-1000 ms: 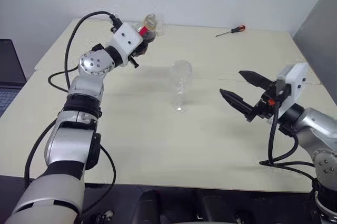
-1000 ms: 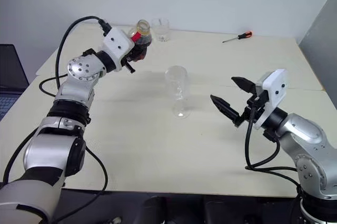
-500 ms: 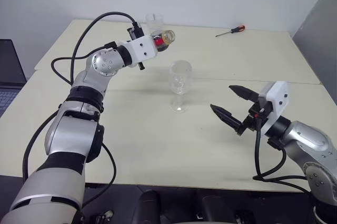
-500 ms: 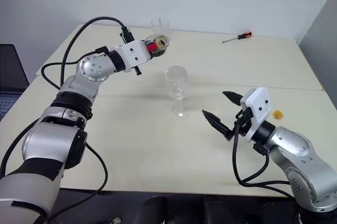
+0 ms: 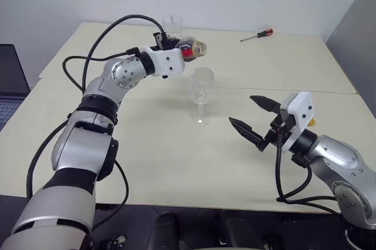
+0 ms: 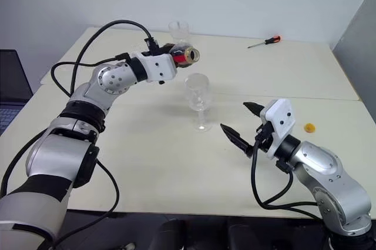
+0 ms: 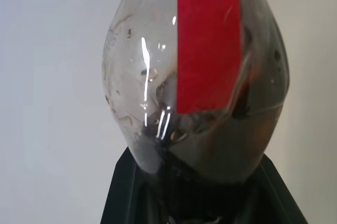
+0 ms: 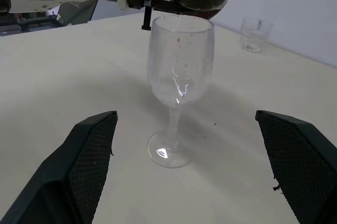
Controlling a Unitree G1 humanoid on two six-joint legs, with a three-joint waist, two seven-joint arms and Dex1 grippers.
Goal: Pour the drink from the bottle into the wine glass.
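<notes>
Clear plastic, tipped level: my left claw (image 5: 176,50) grips the bottle (image 5: 191,49) by its body, open mouth pointing right, just above and behind the rim of the wine glass (image 5: 201,94) standing mid-surface. My right claw (image 5: 254,119) waits agape nearby.

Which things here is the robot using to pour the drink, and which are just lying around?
Using: bottle of dark drink, in the left gripper; wine glass.

Lying around: tumbler, screwdriver, yellow cap, laptop.

Head stereo downward; wrist close-ups.
</notes>
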